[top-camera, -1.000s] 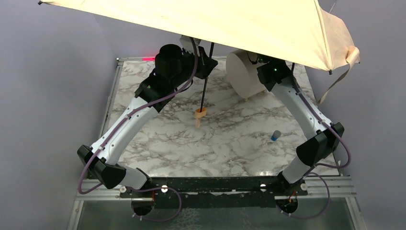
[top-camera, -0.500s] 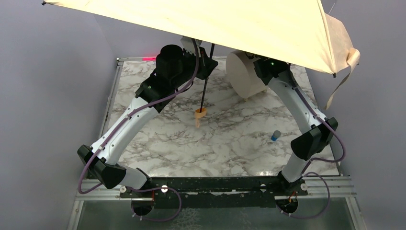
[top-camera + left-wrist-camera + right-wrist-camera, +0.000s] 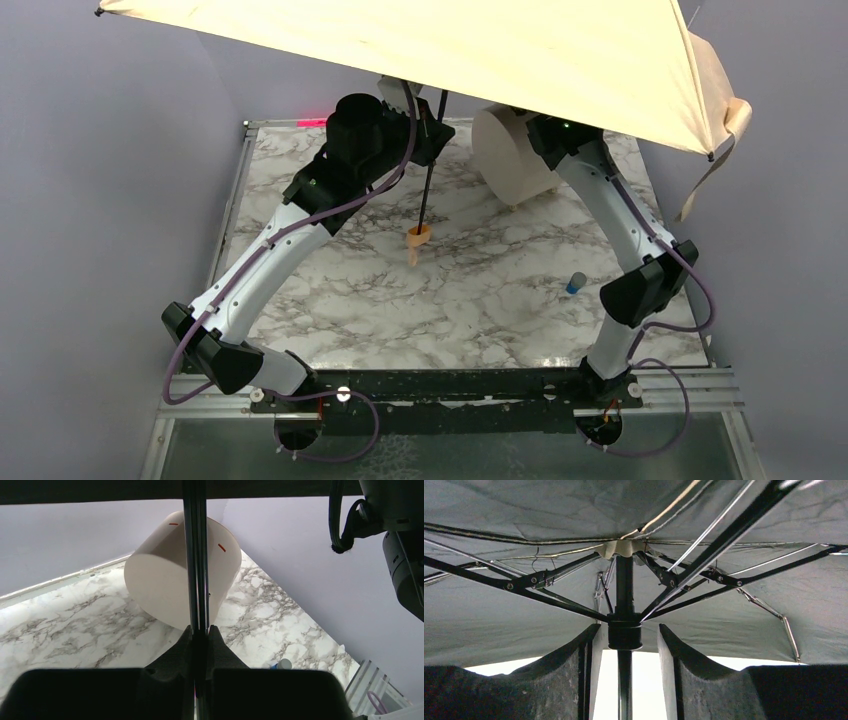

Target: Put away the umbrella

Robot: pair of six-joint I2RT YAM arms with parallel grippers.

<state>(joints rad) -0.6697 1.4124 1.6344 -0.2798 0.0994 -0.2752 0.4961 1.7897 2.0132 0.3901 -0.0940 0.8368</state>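
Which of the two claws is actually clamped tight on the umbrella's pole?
The left gripper: it is shut on the black shaft of the umbrella. The right gripper only straddles the runner under the canopy, gaps showing on both sides.

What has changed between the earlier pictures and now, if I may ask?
The right arm's elbow swung inward, leftward in the top view, and the umbrella canopy drifted slightly right. Nothing new was gripped: the right pincer stands open on either side of the runner. Unchanged: the left pincer clamped on the shaft, the white drum and the small blue object.
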